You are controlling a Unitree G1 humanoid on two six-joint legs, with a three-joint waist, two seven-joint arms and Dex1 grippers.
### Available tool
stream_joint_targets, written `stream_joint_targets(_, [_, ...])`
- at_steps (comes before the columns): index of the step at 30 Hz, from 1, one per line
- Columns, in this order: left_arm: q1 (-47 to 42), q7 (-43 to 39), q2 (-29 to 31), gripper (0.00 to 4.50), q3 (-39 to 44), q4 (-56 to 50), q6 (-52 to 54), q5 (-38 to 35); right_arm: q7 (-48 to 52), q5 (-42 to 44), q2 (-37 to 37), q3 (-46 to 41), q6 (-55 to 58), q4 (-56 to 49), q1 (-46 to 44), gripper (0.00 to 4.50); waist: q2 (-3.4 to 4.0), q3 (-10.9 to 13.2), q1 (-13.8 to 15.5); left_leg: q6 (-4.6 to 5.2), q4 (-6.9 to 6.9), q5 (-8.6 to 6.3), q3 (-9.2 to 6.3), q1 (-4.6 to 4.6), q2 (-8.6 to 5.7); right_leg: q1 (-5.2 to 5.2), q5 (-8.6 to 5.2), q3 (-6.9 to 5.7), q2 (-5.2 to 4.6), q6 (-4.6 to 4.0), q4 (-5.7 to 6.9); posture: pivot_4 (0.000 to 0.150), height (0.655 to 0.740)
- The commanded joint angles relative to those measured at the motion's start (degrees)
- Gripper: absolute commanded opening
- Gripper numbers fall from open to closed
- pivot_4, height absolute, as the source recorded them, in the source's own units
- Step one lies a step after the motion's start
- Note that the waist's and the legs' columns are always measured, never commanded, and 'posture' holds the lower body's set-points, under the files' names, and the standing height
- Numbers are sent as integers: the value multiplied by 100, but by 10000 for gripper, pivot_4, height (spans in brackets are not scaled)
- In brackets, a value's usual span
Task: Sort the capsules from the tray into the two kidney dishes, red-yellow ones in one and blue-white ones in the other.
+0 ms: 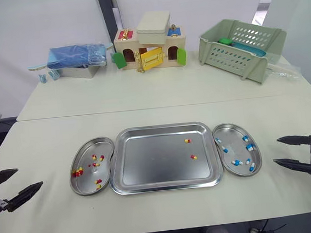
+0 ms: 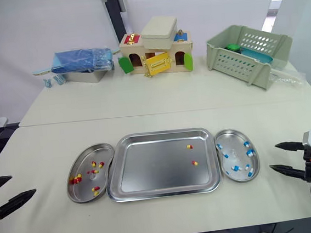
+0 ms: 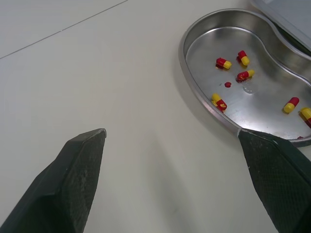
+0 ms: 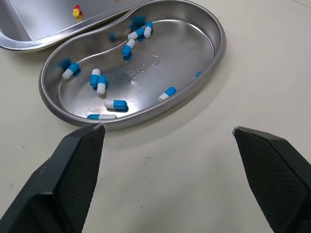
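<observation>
A steel tray (image 1: 149, 166) lies in the middle of the near table with two red-yellow capsules, one (image 1: 187, 141) toward the back right and one (image 1: 193, 157) just nearer. The left kidney dish (image 1: 81, 156) holds several red-yellow capsules (image 3: 241, 57). The right kidney dish (image 1: 236, 134) holds several blue-white capsules (image 4: 97, 79). My left gripper (image 1: 14, 184) hovers open, left of the left dish, holding nothing. My right gripper (image 1: 284, 151) hovers open, right of the right dish, also holding nothing.
On the far table stand a blue bundle in a metal box (image 1: 76, 61), a wooden toy house (image 1: 150, 46) and a green perforated basket (image 1: 241, 46). A seam (image 1: 160, 107) joins the two tables.
</observation>
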Motion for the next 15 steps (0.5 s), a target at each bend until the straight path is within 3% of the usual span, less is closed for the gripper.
stream_joint_targets(1, [-35, -73, 16, 45000, 44, 46, -52, 132, -6, 121, 29, -138, 13, -188, 71, 44422, 0, 0, 1, 0, 0, 0, 0, -1, 0, 0, 0, 0, 0, 0, 0, 1500, 7400])
stream_joint_targets(9, [-314, -245, 65, 45000, -287, -741, 209, 5, 135, 463, 280, -407, -111, -755, 518, 44422, -1, 0, 17, -1, 2, 0, 0, -2, 0, 2, 0, -1, -2, 1, 1, 1500, 7400])
stream_joint_targets(15, [-1094, -309, -11, 45000, -1411, -1581, 509, -217, 394, 1133, 771, -698, -178, -2026, 1596, 44422, -3, -2, 54, -1, 2, 0, -5, -4, -1, 7, 0, -8, -4, 1, 0, 1500, 7400])
